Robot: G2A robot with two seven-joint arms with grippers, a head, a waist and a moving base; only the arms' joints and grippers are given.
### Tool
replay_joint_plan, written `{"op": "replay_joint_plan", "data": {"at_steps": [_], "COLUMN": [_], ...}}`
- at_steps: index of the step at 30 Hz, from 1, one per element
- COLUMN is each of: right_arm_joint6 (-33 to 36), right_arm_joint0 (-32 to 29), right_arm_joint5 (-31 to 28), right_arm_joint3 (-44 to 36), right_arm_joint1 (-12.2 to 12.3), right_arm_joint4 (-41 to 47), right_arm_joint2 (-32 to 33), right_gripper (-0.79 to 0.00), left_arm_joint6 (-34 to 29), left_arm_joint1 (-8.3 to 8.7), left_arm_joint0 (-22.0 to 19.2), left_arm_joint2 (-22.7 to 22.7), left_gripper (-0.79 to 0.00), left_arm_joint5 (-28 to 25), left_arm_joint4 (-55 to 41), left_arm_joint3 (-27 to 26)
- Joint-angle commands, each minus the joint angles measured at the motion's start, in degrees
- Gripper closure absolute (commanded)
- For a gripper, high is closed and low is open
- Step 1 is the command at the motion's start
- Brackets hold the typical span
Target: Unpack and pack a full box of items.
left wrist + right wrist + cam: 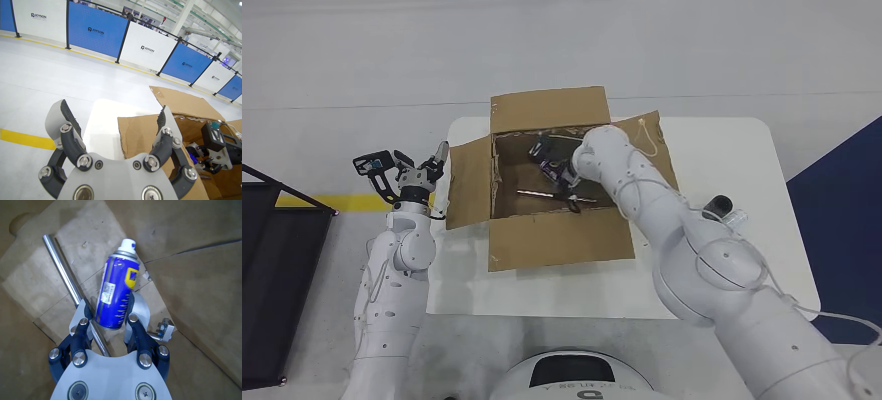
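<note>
**Q:** What stands at the left?
**A:** The left gripper [113, 110], its fingers spread wide and holding nothing, hangs just outside the box [557, 243]. A side flap of the box stands beside one finger, and the white surface [722, 150] runs ahead of the fingers.

**Q:** And inside the box?
**A:** The right gripper [110, 306] has its fingers open around the lower body of the spray can [117, 281], whose white cap points away from them. A metal rod [60, 270] lies on the box floor and passes under one finger. A small metal block [165, 330] lies just beside the other finger.

**Q:** How is this step done well?
**A:** Probably by lifting straight up with a firm grip, since a hold so low may let the can tip. The rod could snag a finger.

**Q:** Where is the open room?
**A:** Walls and raised flaps ring the fingers, so the room is overhead, then outward over the surface.
</note>
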Motion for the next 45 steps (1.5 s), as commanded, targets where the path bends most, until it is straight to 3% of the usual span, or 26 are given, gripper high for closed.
{"op": "replay_joint_plan", "data": {"at_steps": [1,10,12,13,25,31,39,45], "right_arm_joint6": [0.5,3.7,3.9,3.9,5.0,-0.1,-11.3,-17.9], "right_arm_joint0": [-0.5,-1.2,-0.9,-0.7,2.4,4.0,3.0,0.0], "right_arm_joint5": [2.0,4.2,3.9,3.5,-7.2,-10.9,-17.0,-20.7], "right_arm_joint3": [-0.5,-0.8,-0.7,-0.7,-0.3,-1.6,-7.1,-17.0], "right_arm_joint1": [-0.2,-0.8,-0.8,-0.8,0.6,2.5,7.7,14.0], "right_arm_joint4": [-0.3,-1.6,-1.6,-1.6,-0.4,-1.1,-4.3,-7.3], "right_arm_joint2": [-0.1,-0.3,-0.1,-0.1,1.5,2.4,4.0,7.6], "right_gripper": [-0.372,-0.339,-0.157,0.0,0.0,0.0,0.0,0.0], "left_arm_joint6": [0.0,0.0,0.0,0.0,0.0,0.0,0.0,0.0], "left_arm_joint1": [0.0,0.0,0.0,0.0,0.0,0.0,0.0,0.0], "left_arm_joint0": [0.0,0.0,0.0,0.0,0.0,0.0,0.0,0.0], "left_arm_joint2": [0.0,0.0,0.0,0.0,0.0,0.0,0.0,0.0], "left_gripper": [-0.785,-0.785,-0.785,-0.785,-0.785,-0.785,-0.785,-0.785], "left_arm_joint5": [0.0,0.0,0.0,0.0,0.0,0.0,0.0,0.0], "left_arm_joint4": [0.0,0.0,0.0,0.0,0.0,0.0,0.0,0.0], "left_arm_joint3": [0.0,0.0,0.0,0.0,0.0,0.0,0.0,0.0]}}
